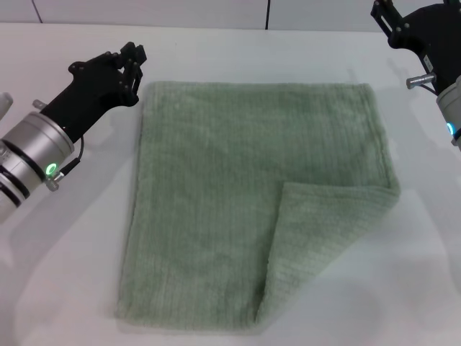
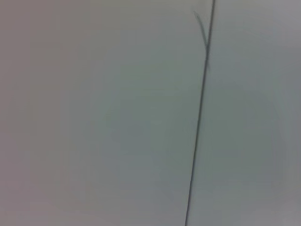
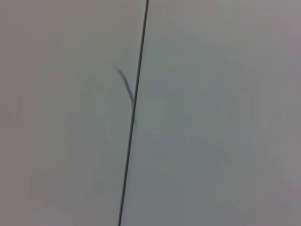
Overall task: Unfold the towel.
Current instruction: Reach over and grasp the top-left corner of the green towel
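The pale sage-green towel lies flat on the white table in the head view. Its near right corner is folded over onto the cloth as a triangular flap. My left gripper is just left of the towel's far left corner, apart from the cloth. My right gripper is at the top right, beyond the towel's far right corner and partly cut off by the picture edge. Neither gripper holds the towel. The towel does not show in either wrist view.
The table's far edge meets a pale wall with a dark vertical seam. The left wrist view shows only a pale surface with a dark seam, and so does the right wrist view, with its own seam.
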### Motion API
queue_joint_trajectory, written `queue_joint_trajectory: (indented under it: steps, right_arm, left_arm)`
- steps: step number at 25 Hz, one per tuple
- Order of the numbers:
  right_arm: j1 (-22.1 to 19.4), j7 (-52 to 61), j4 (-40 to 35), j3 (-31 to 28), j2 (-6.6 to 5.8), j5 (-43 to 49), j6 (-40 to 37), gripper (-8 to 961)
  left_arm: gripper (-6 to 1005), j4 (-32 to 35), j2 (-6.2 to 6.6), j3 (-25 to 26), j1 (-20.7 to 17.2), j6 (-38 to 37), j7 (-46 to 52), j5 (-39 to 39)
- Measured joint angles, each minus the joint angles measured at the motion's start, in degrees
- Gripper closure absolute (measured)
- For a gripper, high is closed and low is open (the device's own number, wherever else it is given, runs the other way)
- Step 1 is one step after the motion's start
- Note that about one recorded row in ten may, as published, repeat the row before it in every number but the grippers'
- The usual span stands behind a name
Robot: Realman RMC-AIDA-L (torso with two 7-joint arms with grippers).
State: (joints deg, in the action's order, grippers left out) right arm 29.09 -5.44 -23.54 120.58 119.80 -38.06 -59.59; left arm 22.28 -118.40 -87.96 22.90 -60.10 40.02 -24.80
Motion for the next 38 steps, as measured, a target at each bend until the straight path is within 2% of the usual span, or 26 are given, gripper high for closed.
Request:
queue_joint_trajectory:
  steps: [6, 9, 10, 14, 15, 16, 17, 20, 21, 32, 38]
  right_arm:
    - [0.0, 0.0, -0.1, 0.0, 0.00, 0.0, 0.0, 156]
    - [0.2, 0.0, -0.1, 0.0, 0.00, 0.0, 0.0, 156]
    - [0.2, 0.0, -0.2, 0.0, 0.00, 0.0, 0.0, 156]
    - [0.3, 0.0, -0.3, 0.0, -0.06, 0.0, 0.0, 156]
    - [0.3, 0.0, -0.3, 0.0, -0.08, 0.0, 0.0, 156]
    - [0.3, 0.0, -0.3, 0.0, -0.09, 0.0, 0.1, 155]
    - [0.3, 0.0, -0.3, 0.0, -0.09, 0.0, 0.2, 155]
    - [0.4, 0.0, -0.4, 0.0, -0.09, 0.0, 0.5, 155]
    - [0.4, 0.0, -0.4, 0.0, -0.09, 0.0, 0.5, 155]
    - [0.7, 0.0, -0.6, 0.0, -0.11, 0.0, 0.5, 156]
    - [1.0, 0.0, -0.6, 0.2, -0.17, 0.0, 0.5, 155]
  left_arm:
    - [927, 0.4, 0.30, -3.7, 2.6, 7.5, 6.0, -0.1]
    - [1001, 0.5, 0.35, -6.1, 4.1, 11.5, 7.4, -0.2]
    - [1001, 0.5, 0.35, -7.5, 5.0, 13.9, 7.9, -0.2]
    - [1000, 0.5, 0.35, -7.5, 5.0, 13.9, 7.9, -0.2]
    - [1000, 0.6, 0.36, -9.0, 6.1, 17.0, 8.2, -0.2]
    - [1000, 0.6, 0.36, -9.0, 6.1, 17.0, 8.2, -0.2]
    - [1000, 0.6, 0.15, -11.8, 8.1, 23.1, 8.2, -0.2]
    - [1000, 0.6, 0.05, -12.4, 8.8, 25.4, 8.2, -0.2]
    - [999, 0.5, -0.07, -13.6, 10.0, 28.7, 8.2, -0.1]
    - [998, 0.1, -0.43, -15.5, 13.1, 37.9, 8.2, -0.2]
    - [997, 0.0, -0.59, -16.5, 13.7, 40.0, 8.0, -0.2]
